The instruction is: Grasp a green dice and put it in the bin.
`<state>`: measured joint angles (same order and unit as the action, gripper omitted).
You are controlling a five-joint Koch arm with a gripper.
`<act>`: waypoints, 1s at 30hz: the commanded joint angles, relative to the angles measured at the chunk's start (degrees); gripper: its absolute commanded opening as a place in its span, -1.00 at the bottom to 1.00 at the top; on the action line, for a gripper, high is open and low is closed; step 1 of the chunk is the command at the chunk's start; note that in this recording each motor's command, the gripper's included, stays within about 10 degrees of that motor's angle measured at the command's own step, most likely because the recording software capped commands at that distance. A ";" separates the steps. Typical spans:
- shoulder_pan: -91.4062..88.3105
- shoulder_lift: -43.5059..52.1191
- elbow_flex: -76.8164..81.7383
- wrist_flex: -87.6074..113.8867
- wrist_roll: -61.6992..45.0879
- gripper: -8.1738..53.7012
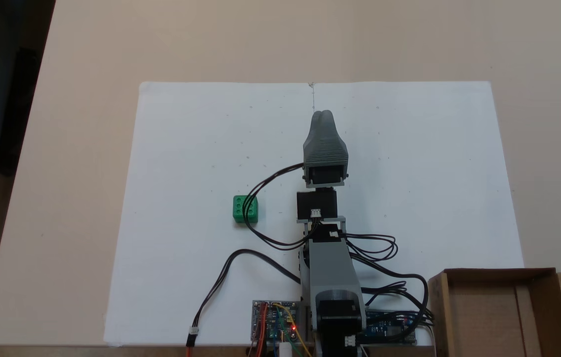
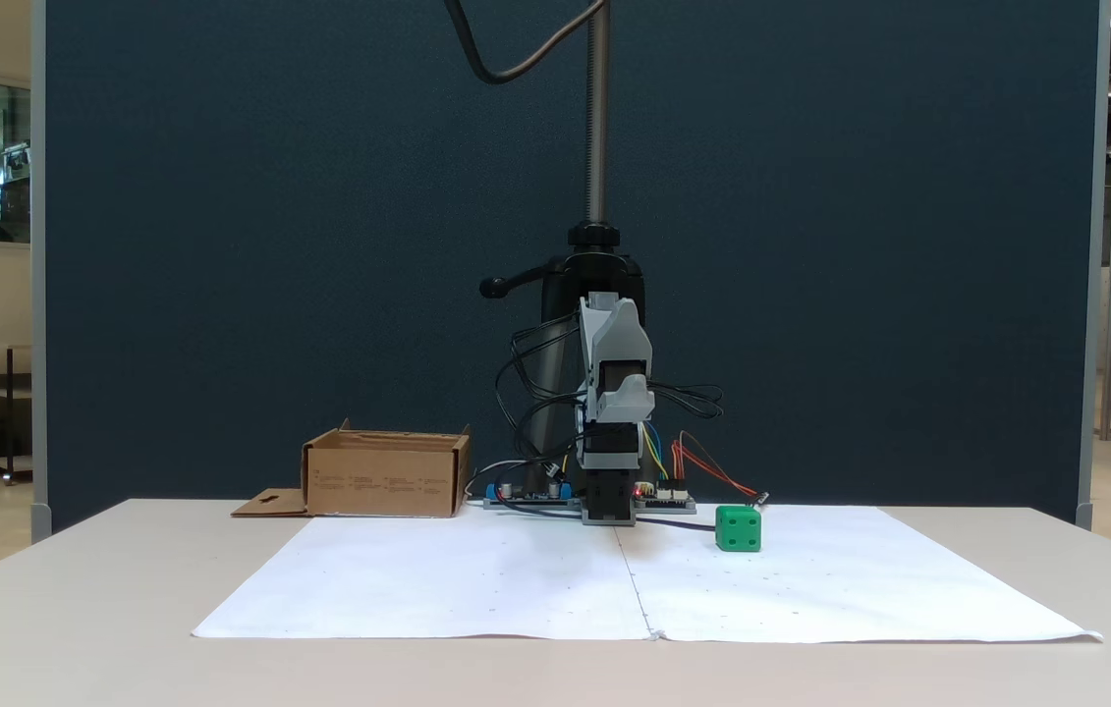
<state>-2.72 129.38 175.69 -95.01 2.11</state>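
Pale tabletop (image 2: 74, 589), white paper sheet (image 2: 476, 589) laid across it, dark blue partition (image 2: 319, 245) behind. Notes run from the front camera's near edge backward.

Nearest: bare paper, a seam down its middle. Next back, the green dice (image 2: 738, 528) sits flat on the paper, right of the arm in this front view; from the overhead fixed view the dice (image 1: 245, 208) lies left of the arm, and a black cable loop crosses over it in that picture. Whether the cable touches it, cannot tell.

Behind that, the arm (image 2: 611, 432) stands folded at its base. Claw (image 1: 323, 118) points out over the paper, well apart from the dice, holding nothing; tips appear pressed together from above, but it is part open and empty. Circuit boards (image 1: 275, 321) and loose wires crowd the base.

Farthest back on the table: the cardboard bin (image 2: 386, 476), open top, flap lying flat, on the opposite side of the arm from the dice.

Risks, as judgement:
- Cable loop may snag or nudge the dice as the arm swings toward it.
- Small rounded cube could slip or skid on smooth paper if the jaws close off-centre.
- Carry to the bin crosses the arm's own wiring; a low pass may clip the bin wall.
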 commanded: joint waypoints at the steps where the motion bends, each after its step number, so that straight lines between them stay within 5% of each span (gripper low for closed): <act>1: -0.70 6.50 3.52 -4.57 -2.72 0.69; 19: -0.88 6.50 -5.80 27.42 -2.81 0.68; 30: -0.35 6.50 -36.12 70.73 -2.29 0.74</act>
<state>-2.55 129.38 142.73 -29.62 2.11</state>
